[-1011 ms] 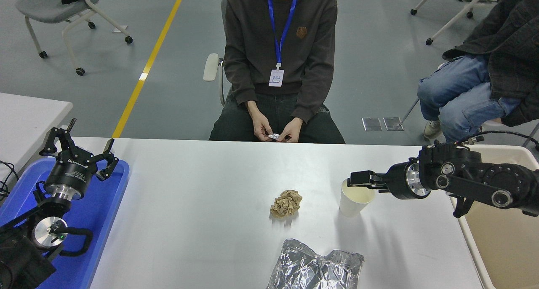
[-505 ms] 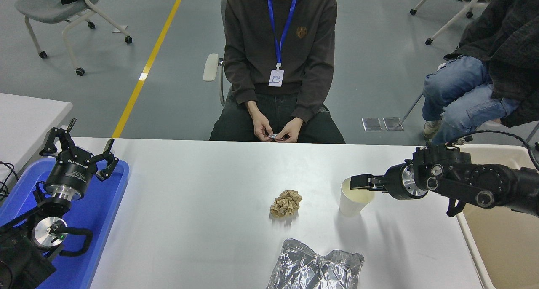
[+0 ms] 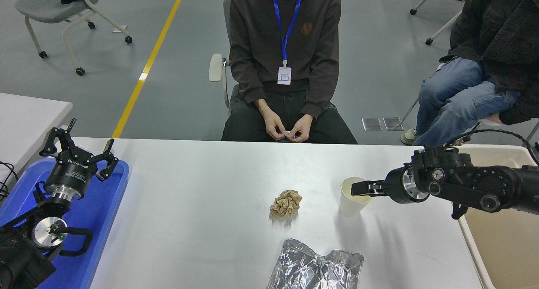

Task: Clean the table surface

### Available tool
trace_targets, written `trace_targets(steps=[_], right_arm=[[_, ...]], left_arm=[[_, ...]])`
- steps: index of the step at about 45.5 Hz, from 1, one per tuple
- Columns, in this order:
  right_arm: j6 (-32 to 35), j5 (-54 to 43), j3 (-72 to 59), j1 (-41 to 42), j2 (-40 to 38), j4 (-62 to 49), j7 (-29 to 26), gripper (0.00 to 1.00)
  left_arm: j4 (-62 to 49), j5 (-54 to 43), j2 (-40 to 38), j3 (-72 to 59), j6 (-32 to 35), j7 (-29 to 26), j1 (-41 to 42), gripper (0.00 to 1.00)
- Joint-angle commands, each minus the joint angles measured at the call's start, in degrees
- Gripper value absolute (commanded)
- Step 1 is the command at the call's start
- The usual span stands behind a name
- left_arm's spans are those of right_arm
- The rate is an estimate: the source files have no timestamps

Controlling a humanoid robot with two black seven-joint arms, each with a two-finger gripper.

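Robot's right black gripper (image 3: 358, 188) at the rim of a white paper cup (image 3: 353, 196) on the wide matte white table surface (image 3: 202, 221).
Its jaws look nearly closed over the rim; an actual grip cannot be confirmed. A crumpled brown paper ball (image 3: 286, 203) and crinkled silver foil bag (image 3: 315, 268) lie nearby. The left black gripper (image 3: 80, 154) rests spread open above a blue plastic tray (image 3: 101, 221).

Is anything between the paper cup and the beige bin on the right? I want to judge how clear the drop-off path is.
Nothing visible lies on the table surface between the paper cup and the beige bin. Only the right gripper, at the cup's rim, and its arm span that stretch.
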Motion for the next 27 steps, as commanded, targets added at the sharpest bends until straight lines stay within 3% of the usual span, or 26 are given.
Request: trace_targets(steps=[1, 6, 20, 23, 25, 27], right_arm=[[0.0, -0.8, -0.7, -0.2, 0.1, 0.3, 0.0, 0.61], [0.0, -0.9, -0.7, -0.4, 0.1, 0.2, 0.0, 0.48], [-0.3, -0.9, -0.6, 0.2, -0.3, -0.7, 0.0, 0.45], [-0.3, -0.9, -0.6, 0.1, -0.3, -0.7, 0.0, 0.25], [-0.3, -0.9, -0.7, 0.1, -0.3, -0.7, 0.0, 0.21], [-0.3, -0.8, -0.7, 0.1, -0.4, -0.6, 0.0, 0.09]], left_arm=[[-0.1, 0.0, 0.0, 0.0, 0.0, 0.1, 0.0, 1.00], [-0.1, 0.0, 0.0, 0.0, 0.0, 0.0, 0.0, 1.00], [0.0, 0.0, 0.0, 0.0, 0.0, 0.1, 0.0, 1.00], [0.0, 0.0, 0.0, 0.0, 0.0, 0.0, 0.0, 1.00], [-0.1, 0.0, 0.0, 0.0, 0.0, 0.0, 0.0, 1.00], [0.0, 0.0, 0.0, 0.0, 0.0, 0.0, 0.0, 1.00]])
